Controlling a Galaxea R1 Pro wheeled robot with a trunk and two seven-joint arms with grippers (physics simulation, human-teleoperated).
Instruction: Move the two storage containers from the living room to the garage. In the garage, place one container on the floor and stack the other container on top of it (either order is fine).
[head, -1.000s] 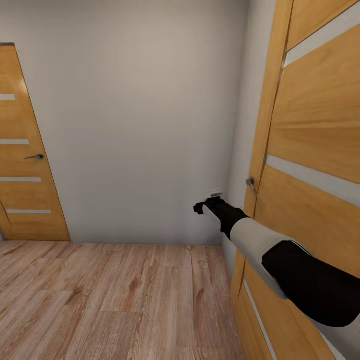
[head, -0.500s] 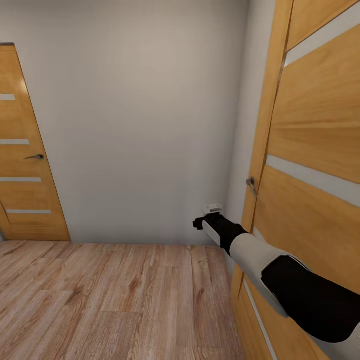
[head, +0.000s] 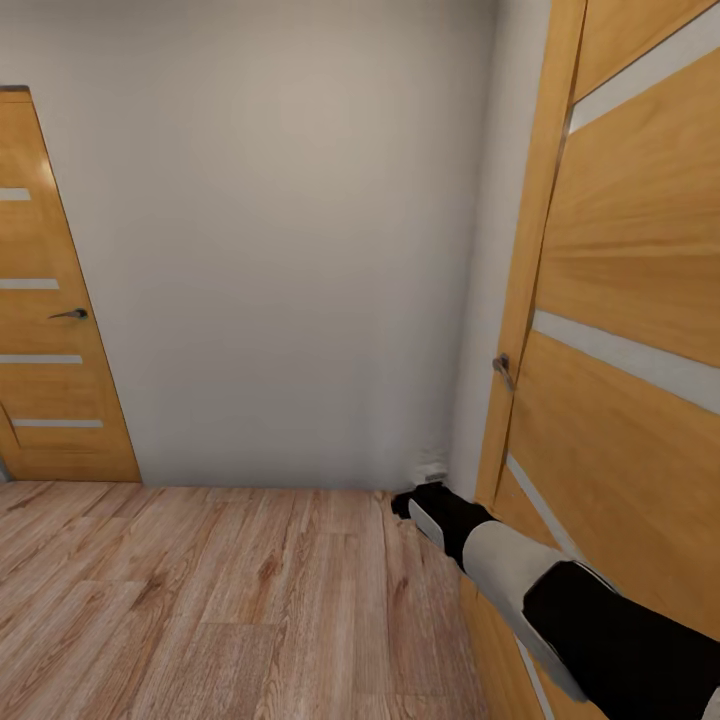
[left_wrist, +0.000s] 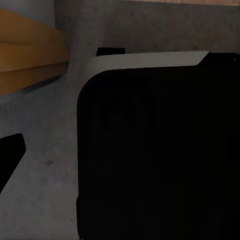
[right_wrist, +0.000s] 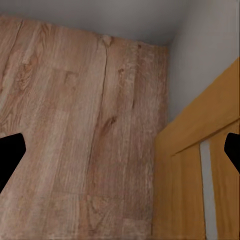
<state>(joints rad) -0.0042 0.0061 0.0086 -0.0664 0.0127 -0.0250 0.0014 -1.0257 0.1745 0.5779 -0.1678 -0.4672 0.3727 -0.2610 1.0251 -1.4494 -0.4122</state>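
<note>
In the head view, the right gripper is held low beside a wooden door, over plank flooring; its state cannot be told there. In the right wrist view, its fingertips are spread wide, empty. In the left wrist view, a dark body is seen over grey ground; the left gripper's state cannot be told.

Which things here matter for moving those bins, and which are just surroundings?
For the job:
- right gripper, open, holding nothing

Just surroundings:
- near door beside that arm, and its handle
- far door
- plank floor
- wall
</note>
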